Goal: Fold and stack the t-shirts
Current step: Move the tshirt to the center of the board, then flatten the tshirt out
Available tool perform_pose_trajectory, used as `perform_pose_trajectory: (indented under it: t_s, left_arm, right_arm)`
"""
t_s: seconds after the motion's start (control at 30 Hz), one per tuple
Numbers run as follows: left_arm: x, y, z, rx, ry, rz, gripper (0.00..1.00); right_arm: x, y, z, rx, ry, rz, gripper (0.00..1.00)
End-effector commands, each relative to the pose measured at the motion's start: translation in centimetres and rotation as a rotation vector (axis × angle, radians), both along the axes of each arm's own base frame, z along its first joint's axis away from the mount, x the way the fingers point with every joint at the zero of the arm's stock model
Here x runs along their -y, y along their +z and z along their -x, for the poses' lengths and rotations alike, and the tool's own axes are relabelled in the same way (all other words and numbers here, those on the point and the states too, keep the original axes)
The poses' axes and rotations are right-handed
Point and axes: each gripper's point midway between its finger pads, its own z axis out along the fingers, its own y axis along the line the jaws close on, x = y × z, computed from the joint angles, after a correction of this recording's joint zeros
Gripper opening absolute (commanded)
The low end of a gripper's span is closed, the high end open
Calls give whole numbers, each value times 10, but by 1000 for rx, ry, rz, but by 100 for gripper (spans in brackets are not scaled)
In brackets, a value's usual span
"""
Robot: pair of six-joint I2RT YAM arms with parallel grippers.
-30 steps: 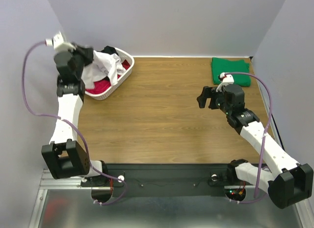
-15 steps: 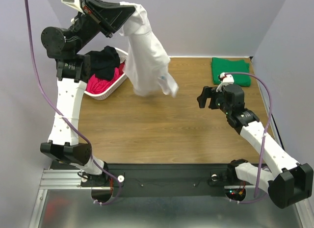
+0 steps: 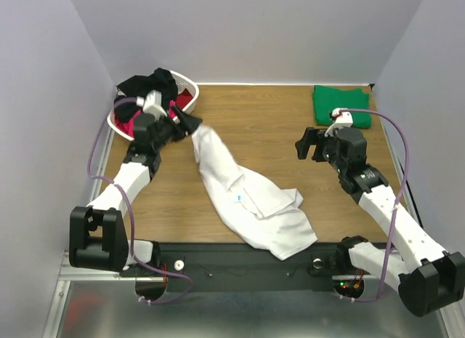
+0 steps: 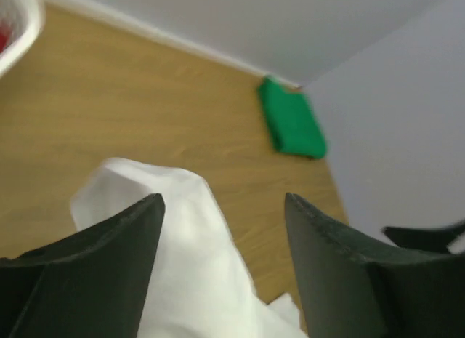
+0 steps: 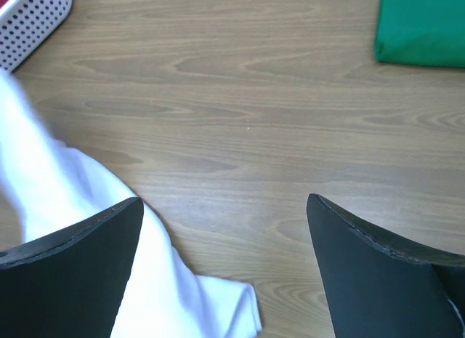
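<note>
Top external: brown wooden table (image 3: 254,120). Large white cloth t-shirt (image 3: 247,200) lies crumpled on a diagonal. Its far end sits between the parted fingers of the left gripper (image 3: 190,126), and its near end overhangs the table's front edge. White plastic lattice basket (image 3: 192,86) at far left, folded green t-shirt (image 3: 340,105) at far right. Right gripper (image 3: 304,146) spread wide over bare wood.

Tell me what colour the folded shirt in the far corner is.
The folded shirt is plain green, seen best in the right wrist view.
</note>
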Motion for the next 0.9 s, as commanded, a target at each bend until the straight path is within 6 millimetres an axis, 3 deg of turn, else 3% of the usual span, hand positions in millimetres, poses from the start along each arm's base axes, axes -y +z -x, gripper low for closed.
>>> perform_pose_trajectory:
  t_s: [0.0,0.03,0.13,0.37,0.47,0.5,0.63,0.67,0.87]
  left_arm:
    - [-51,-92,4,-131,258,-194,86]
    - [-54,-117,13,-180,264,-215,86]
    - [-58,-144,24,-220,278,-259,86]
    - [-57,-164,31,-242,256,-281,87]
    - [-55,-166,32,-238,242,-280,87]
    - [-54,-166,32,-239,240,-282,88]
    - [-53,-168,33,-239,228,-285,88]
    - [-53,-169,33,-240,226,-287,88]
    - [-53,-170,34,-236,222,-299,88]
  right_arm:
    - [-29,-11,-4,-34,125,-74,100]
    - [-37,-24,-5,-76,153,-96,100]
    - [-66,-30,-1,-90,276,-170,100]
    - [-160,-60,18,-194,525,-316,99]
    - [-186,-71,21,-233,549,-347,97]
    - [-192,-87,20,-270,542,-336,96]
    - [-213,-100,16,-302,548,-348,92]
    - [-216,-112,14,-330,536,-350,91]
    - [-231,-133,-4,-357,507,-335,85]
